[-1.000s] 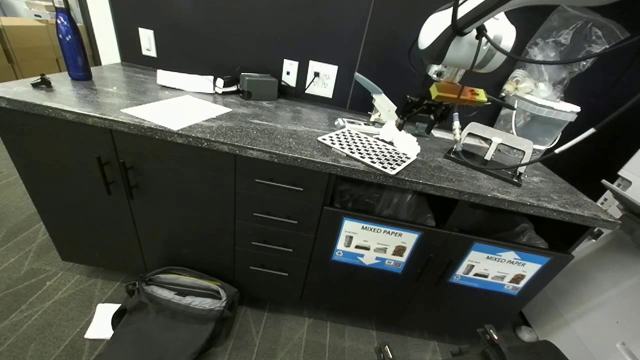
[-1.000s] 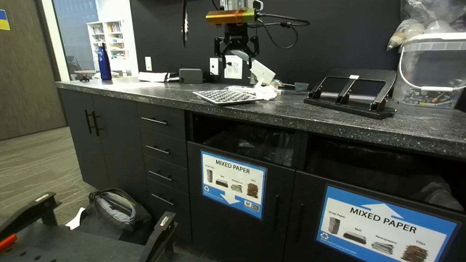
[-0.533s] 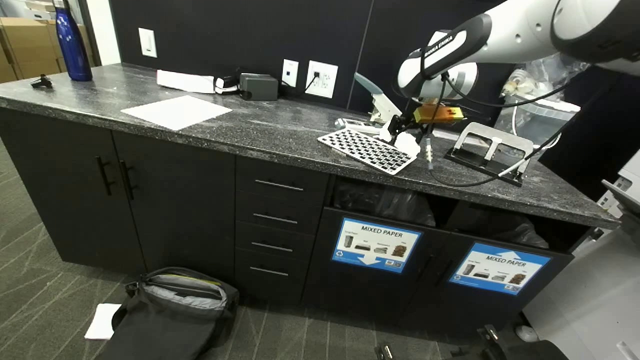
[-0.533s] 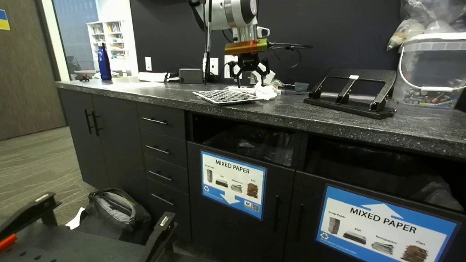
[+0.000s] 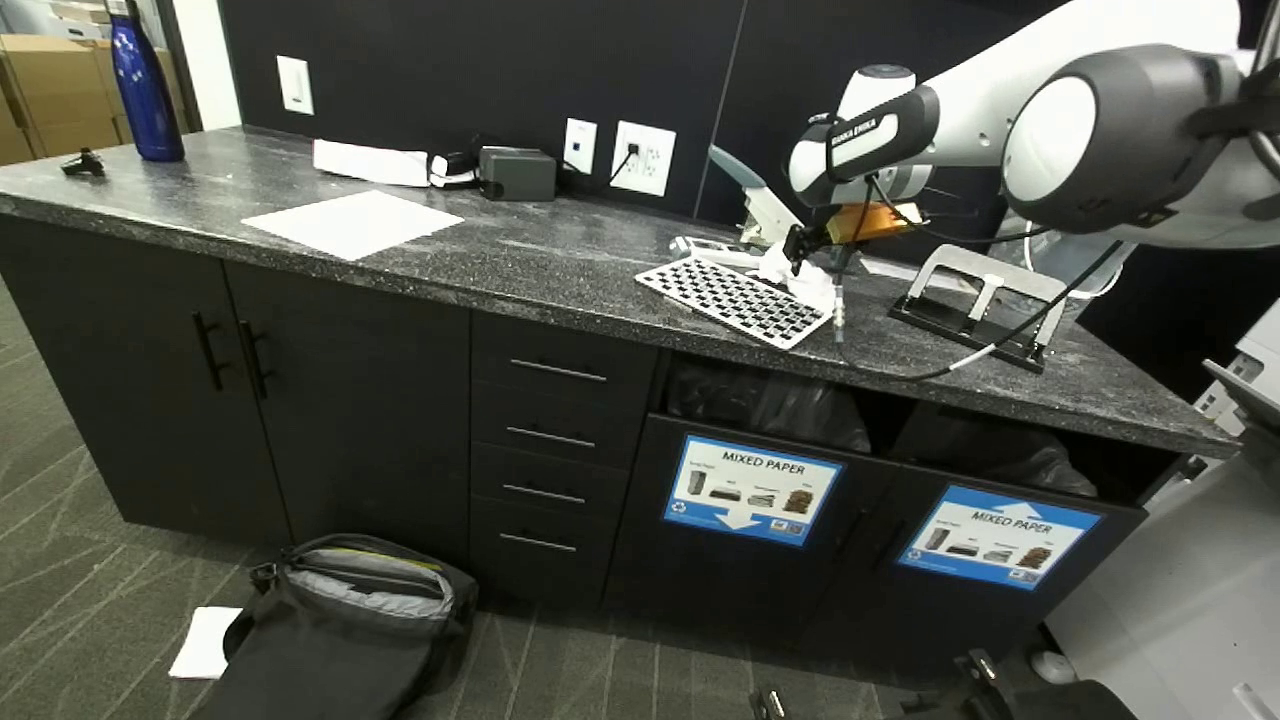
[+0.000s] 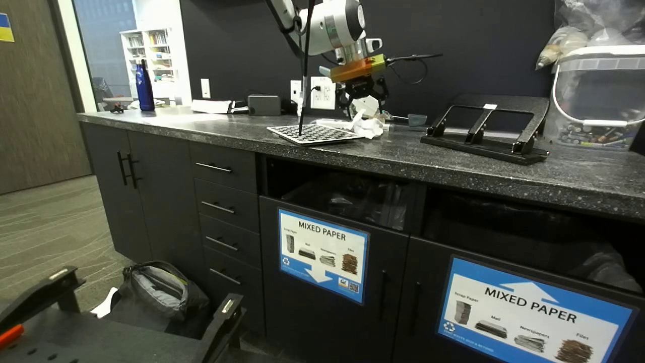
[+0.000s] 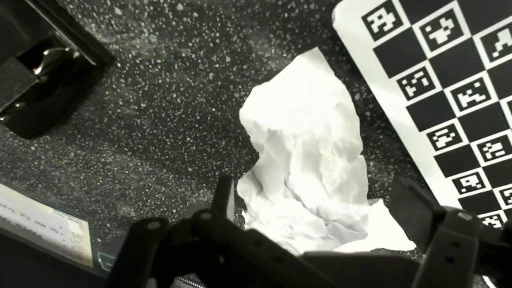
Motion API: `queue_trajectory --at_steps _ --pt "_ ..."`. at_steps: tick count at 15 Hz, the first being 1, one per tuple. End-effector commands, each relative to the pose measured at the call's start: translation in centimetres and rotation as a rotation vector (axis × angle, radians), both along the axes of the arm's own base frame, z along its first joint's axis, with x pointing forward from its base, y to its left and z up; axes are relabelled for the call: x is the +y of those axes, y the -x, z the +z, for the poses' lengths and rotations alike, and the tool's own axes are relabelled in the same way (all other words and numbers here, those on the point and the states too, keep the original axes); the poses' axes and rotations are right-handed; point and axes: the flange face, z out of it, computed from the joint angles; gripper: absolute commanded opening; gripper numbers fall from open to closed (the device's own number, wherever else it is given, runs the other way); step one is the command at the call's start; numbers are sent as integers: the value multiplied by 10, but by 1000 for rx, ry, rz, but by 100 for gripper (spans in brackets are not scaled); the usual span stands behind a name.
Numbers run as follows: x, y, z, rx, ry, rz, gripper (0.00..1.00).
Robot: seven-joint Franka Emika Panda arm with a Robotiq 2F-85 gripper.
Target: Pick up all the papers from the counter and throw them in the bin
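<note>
Crumpled white papers (image 7: 304, 160) lie in a heap on the dark speckled counter (image 7: 168, 120); how many pieces cannot be told. In both exterior views, the heap (image 5: 818, 288) (image 6: 370, 127) sits at the edge of the checkered board (image 5: 735, 302). My gripper (image 7: 319, 196) is open, its fingers standing on either side of the heap's lower part in the wrist view. In an exterior view the gripper (image 6: 364, 110) hangs tilted just above the heap; nothing is held. Below the counter are two dark bin fronts (image 5: 700, 570) (image 5: 930, 610) with blue-and-white labels.
A white-handled tool (image 5: 768, 212) stands behind the heap. The black metal stand (image 6: 484, 136) and a clear bucket (image 6: 594, 101) are to its right. A dark cable (image 6: 304, 75) hangs from the arm. A flat white sheet (image 5: 355, 223) lies further left.
My gripper has come down from higher up, over the papers, and tilted. The arm has swung further into view. The papers have not moved.
</note>
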Motion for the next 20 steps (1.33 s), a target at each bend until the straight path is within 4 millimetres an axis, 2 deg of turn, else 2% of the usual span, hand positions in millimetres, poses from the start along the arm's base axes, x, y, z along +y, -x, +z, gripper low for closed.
queue_trajectory --at_steps 1,6,10,11,12,13,15,20 --pt "-10 -18 -14 -6 -6 36 100" --pt "-37 -22 -36 -42 -35 54 100" --pt "-60 -20 -47 -75 -66 45 100" --pt "-62 -19 -48 -77 -74 57 75" --pt "-65 -18 -48 -74 -86 69 74" --pt "-67 -18 -48 -74 -96 77 68" --pt "-69 -16 -49 -60 -122 96 50" --pt "-65 -13 -53 -2 -149 124 14"
